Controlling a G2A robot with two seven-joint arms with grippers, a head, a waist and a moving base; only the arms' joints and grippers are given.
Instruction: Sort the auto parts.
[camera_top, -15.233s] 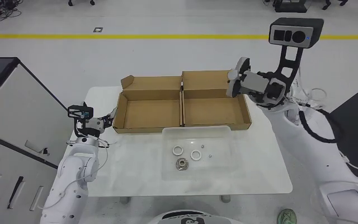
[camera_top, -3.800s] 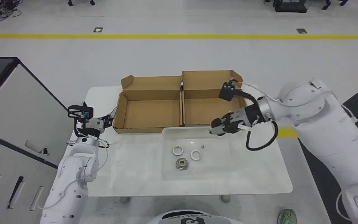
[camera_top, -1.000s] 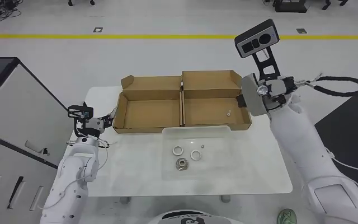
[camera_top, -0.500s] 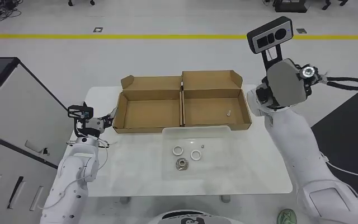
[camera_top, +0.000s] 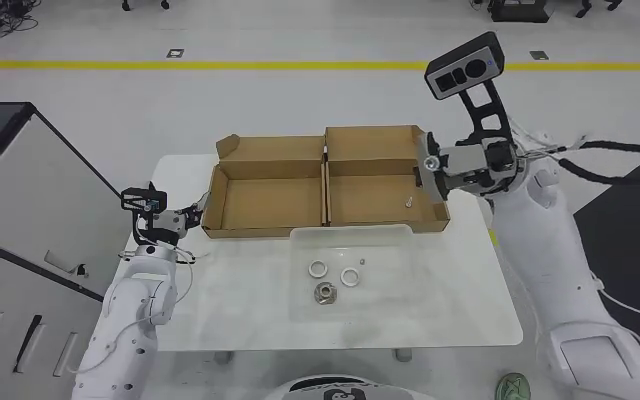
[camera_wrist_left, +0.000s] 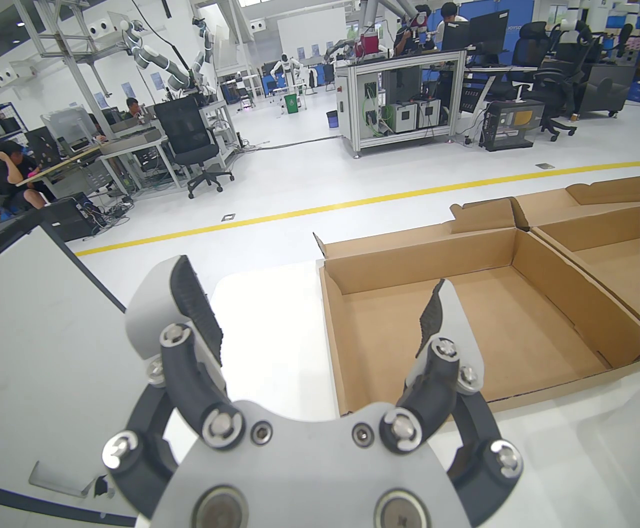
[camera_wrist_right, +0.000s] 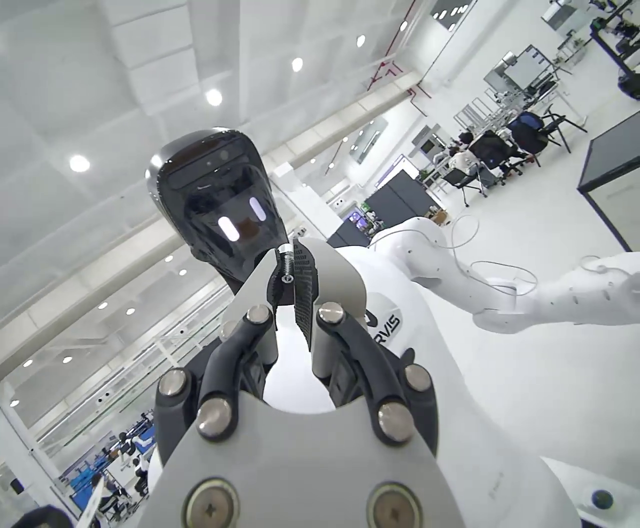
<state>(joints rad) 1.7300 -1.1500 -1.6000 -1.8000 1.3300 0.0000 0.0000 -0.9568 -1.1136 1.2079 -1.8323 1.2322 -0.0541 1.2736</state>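
Observation:
A clear plastic tray (camera_top: 350, 232) on the white table holds two white rings (camera_top: 316, 268) (camera_top: 351, 277), a metal gear-like part (camera_top: 324, 292) and a tiny screw (camera_top: 362, 262). Behind it stand two open cardboard boxes: the left box (camera_top: 265, 205) (camera_wrist_left: 480, 320) has a bare floor, while a small screw (camera_top: 408, 201) lies in the right box (camera_top: 370, 205). My right gripper (camera_top: 432, 168) (camera_wrist_right: 287, 260) is raised over the right box's far right edge, shut on a small metal screw (camera_wrist_right: 286, 265). Left of the left box, my left gripper (camera_top: 197, 212) (camera_wrist_left: 310, 280) stands open with nothing in it.
The table (camera_top: 450, 300) has free surface in front of and to the right of the tray. A grey cabinet (camera_top: 50, 200) stands close on the left. The right box's edge (camera_wrist_left: 600, 250) adjoins the left box.
Over the last second the right hand turned and its fingers swung left, to over the right box's far right edge. The left arm and the parts in the tray stayed put.

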